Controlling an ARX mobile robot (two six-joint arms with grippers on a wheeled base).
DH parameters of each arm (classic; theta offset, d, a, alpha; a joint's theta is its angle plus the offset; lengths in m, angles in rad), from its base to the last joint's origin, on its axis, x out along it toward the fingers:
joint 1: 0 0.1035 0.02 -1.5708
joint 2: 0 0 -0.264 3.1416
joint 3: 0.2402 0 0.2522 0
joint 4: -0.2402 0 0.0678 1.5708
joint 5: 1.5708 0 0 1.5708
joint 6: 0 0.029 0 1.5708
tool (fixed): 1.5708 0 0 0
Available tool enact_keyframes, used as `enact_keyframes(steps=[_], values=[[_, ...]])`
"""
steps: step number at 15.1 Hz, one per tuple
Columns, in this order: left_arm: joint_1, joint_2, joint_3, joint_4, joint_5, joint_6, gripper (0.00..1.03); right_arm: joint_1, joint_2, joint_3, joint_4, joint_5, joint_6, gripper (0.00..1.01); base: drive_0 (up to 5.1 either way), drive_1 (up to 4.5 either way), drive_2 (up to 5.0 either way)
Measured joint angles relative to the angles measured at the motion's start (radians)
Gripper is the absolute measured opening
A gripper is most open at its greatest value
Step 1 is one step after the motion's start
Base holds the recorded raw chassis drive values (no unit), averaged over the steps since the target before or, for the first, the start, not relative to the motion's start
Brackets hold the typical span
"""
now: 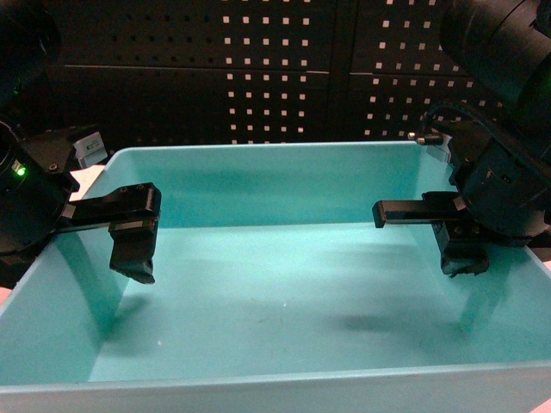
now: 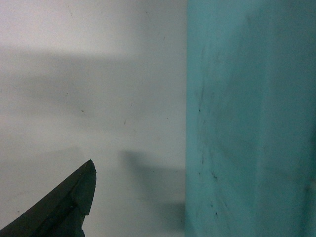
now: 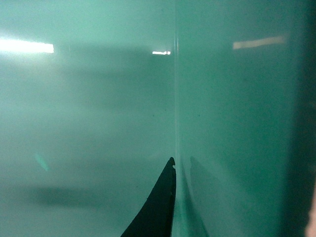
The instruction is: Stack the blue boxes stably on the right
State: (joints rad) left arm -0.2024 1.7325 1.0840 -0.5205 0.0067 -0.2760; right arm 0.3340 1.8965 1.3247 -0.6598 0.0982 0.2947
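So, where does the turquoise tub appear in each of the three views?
Head: the turquoise tub fills nearly the whole frame, with the left claw at its left wall and the right claw at its right wall.
Left wrist: only one wall shows, filling the right half.
Right wrist: the tub fills the frame.
Shared landmark: its smooth turquoise surface.

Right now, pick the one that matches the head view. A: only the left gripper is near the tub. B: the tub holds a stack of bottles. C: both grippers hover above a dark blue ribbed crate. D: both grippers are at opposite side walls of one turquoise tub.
D: the left gripper sits at the left wall and the right gripper at the right wall of the same empty turquoise tub.
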Motion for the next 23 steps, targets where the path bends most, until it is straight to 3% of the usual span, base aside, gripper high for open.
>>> enact_keyframes(steps=[13, 21, 23], values=[[0.029, -0.021, 0.018, -0.009, -0.005, 0.023, 0.98, 0.0, 0.0, 0.0, 0.0, 0.0, 0.0, 0.09, 0.0, 0.0, 0.0], [0.009, -0.014, 0.06, -0.02, 0.027, 0.024, 0.98, 0.0, 0.0, 0.0, 0.0, 0.0, 0.0, 0.09, 0.0, 0.0, 0.0], [-0.021, 0.002, 0.06, -0.022, 0.031, 0.022, 0.98, 0.0, 0.0, 0.0, 0.0, 0.0, 0.0, 0.09, 0.0, 0.0, 0.0]])
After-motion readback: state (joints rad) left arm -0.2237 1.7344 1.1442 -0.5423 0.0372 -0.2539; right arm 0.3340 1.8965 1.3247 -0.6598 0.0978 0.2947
